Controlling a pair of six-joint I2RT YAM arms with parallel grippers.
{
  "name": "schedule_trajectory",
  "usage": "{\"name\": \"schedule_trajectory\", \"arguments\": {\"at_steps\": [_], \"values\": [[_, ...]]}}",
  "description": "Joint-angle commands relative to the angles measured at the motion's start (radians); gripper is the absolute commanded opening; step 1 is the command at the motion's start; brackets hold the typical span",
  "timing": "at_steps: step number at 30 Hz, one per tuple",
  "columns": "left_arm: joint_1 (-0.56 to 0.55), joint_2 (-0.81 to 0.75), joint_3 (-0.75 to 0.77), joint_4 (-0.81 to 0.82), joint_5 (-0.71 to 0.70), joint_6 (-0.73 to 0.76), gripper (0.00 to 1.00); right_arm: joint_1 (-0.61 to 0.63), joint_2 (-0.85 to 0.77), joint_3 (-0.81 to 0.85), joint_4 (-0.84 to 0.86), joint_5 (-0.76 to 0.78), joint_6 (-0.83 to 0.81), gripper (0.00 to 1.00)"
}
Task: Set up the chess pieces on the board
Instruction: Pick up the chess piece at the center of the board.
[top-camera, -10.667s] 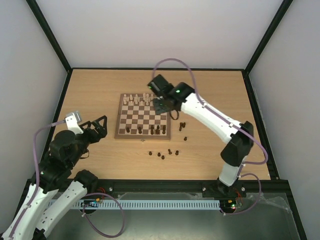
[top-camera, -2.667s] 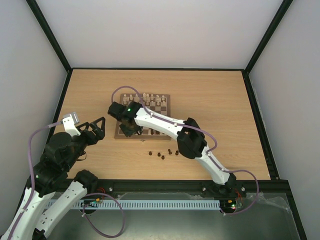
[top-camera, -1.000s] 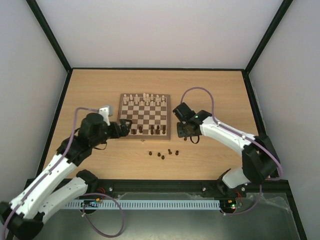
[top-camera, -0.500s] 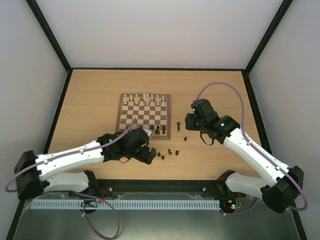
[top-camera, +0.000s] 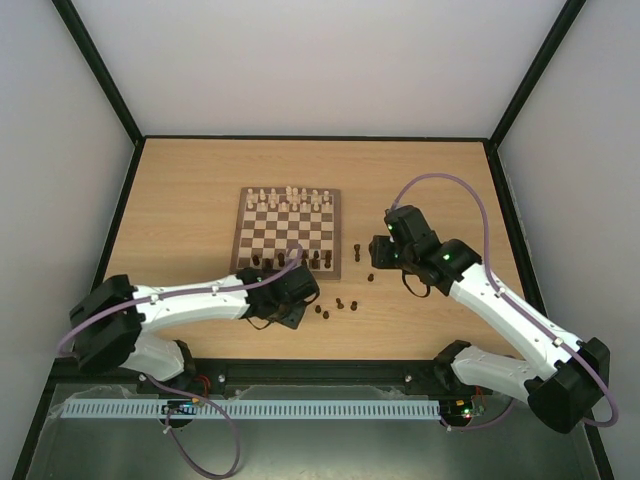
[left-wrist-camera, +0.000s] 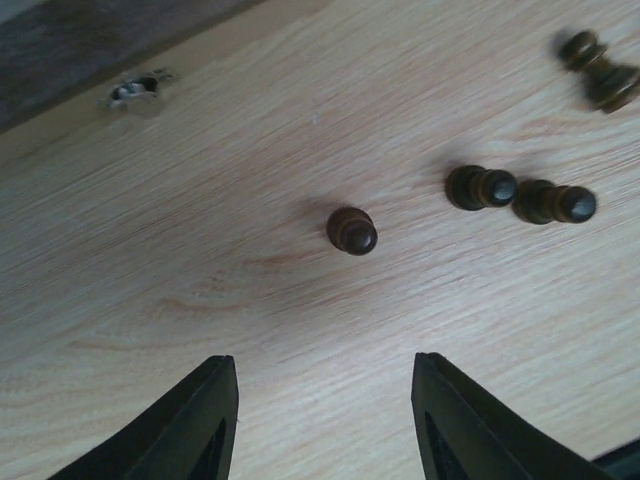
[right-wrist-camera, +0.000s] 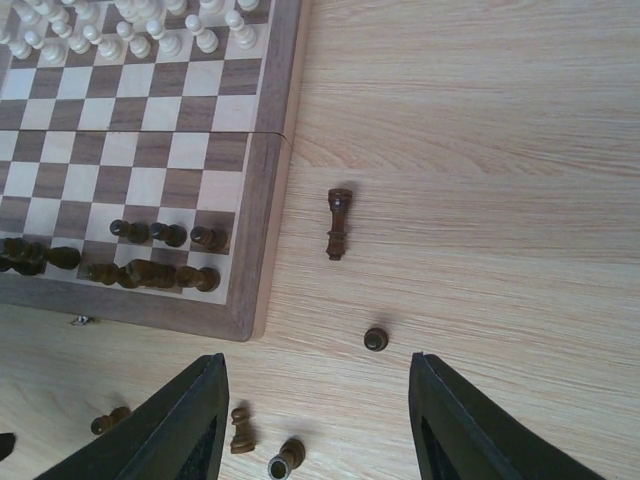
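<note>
Left hand now just off the board, right hand past its side edge, both part-open, empty.

This is a robotics lab test cell rather than a lived-in room. A light wood worktop is boxed in by plain white panels set in a black frame. Two white jointed machines, the left arm and the right arm, are bolted at the near edge to a dark base strip. A slotted white cable duct runs alongside it, and purple cables loop off the arms. The board lies on the worktop, with chess pieces beside it.
</note>
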Motion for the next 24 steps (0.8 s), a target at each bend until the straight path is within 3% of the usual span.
{"name": "schedule_trajectory", "arguments": {"at_steps": [1,13,24], "values": [[-0.011,0.066,0.018,0.048,0.005,-0.008,0.50,-0.004,-0.014,-0.017,0.017,-0.017,-0.033,0.50],[0.003,0.179,0.089,0.086,-0.016,0.016,0.40,-0.004,-0.036,-0.033,0.020,-0.030,-0.048,0.50],[0.043,0.190,0.066,0.110,-0.008,0.028,0.29,-0.004,-0.041,-0.040,0.023,-0.037,-0.051,0.50]]}}
